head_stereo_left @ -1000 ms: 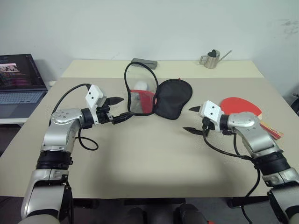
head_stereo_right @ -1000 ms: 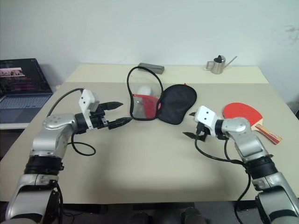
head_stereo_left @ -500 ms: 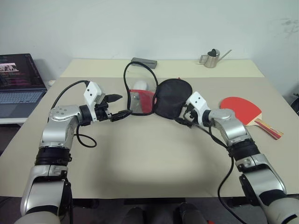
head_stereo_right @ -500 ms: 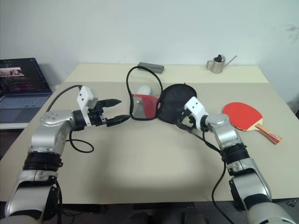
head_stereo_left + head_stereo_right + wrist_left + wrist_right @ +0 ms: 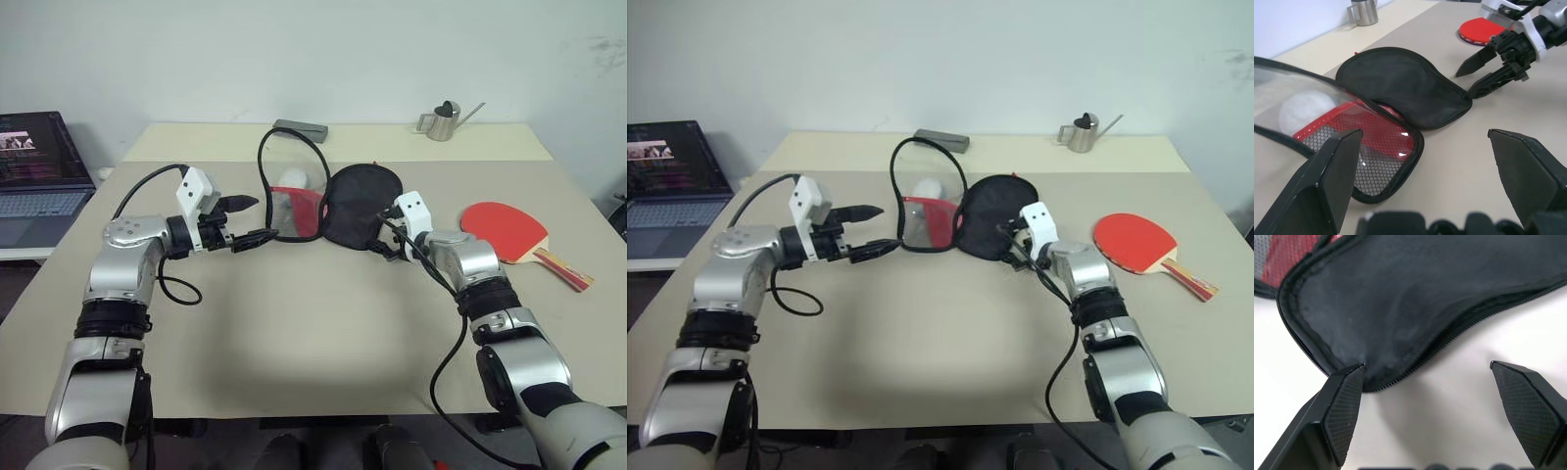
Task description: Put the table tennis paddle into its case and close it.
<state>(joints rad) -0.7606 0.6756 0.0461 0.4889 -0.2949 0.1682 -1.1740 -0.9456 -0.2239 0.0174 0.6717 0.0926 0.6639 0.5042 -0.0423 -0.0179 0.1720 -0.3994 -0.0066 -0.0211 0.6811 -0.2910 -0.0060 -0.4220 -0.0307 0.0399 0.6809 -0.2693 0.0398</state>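
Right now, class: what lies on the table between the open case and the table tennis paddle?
In the left eye view, the right gripper, open, sits at the near edge of the case; from there to the table tennis paddle lies its silver arm over bare table.

Right end effector moved to case.

white ball half hidden behind the case's clear flap

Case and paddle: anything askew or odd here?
Nothing damaged or spilled. The case lies unzipped, its clear flap standing up, a white ball inside. The paddle lies flat, apart from it.
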